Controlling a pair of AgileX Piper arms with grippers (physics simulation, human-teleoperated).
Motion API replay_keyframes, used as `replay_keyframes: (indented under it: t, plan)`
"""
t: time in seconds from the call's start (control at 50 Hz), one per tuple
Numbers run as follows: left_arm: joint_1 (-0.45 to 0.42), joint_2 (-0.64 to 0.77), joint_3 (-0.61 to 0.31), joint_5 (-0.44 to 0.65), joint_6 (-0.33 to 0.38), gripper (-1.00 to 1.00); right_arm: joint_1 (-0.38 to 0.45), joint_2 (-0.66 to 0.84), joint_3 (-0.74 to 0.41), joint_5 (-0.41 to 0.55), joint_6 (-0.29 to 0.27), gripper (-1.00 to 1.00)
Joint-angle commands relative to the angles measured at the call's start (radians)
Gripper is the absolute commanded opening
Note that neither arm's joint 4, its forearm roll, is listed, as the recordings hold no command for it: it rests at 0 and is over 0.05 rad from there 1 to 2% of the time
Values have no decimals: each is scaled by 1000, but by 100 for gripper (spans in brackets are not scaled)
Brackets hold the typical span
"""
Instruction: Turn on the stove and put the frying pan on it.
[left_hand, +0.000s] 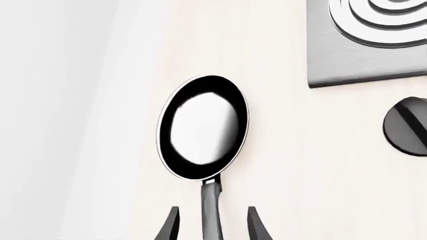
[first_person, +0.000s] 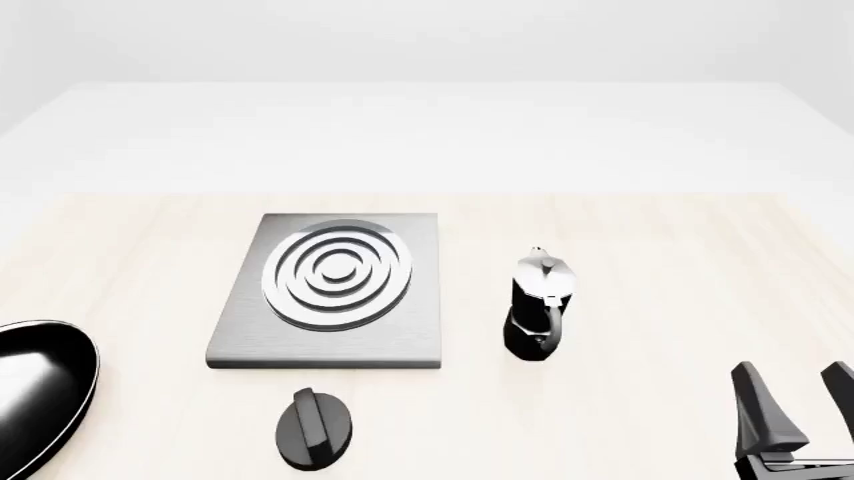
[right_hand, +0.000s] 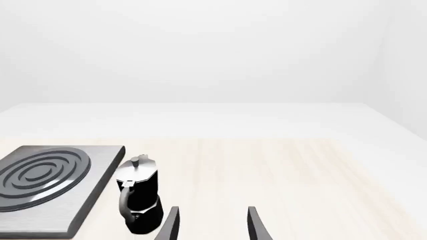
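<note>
The frying pan was seen at the table's near left, its handle framed by the left gripper's parted, empty fingers. The stove stood bare, its knob untouched; at right, the right gripper hung open, empty.

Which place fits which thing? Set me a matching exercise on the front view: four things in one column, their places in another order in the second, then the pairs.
Things:
1. stove
2. frying pan
3. moka pot
4. knob

Places:
A. at the left edge of the picture, partly cut off
B. just right of the grey plate, standing upright
C. middle of the table, silver rings on top
D. on the near side of the grey plate, closest to the arms

Pairs: 1-C, 2-A, 3-B, 4-D
</note>
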Motion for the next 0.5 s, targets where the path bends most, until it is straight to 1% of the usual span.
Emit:
replay_keyframes:
  t: [0.02,0.18,0.5]
  plan:
    - [-7,-9,81,-35,-7,100,0,0,0,0,0,100]
    - [-9,-2,143,-79,-13,100,0,-1,0,0,0,100]
    - [43,30,179,-139,-20,100,0,-1,0,0,0,100]
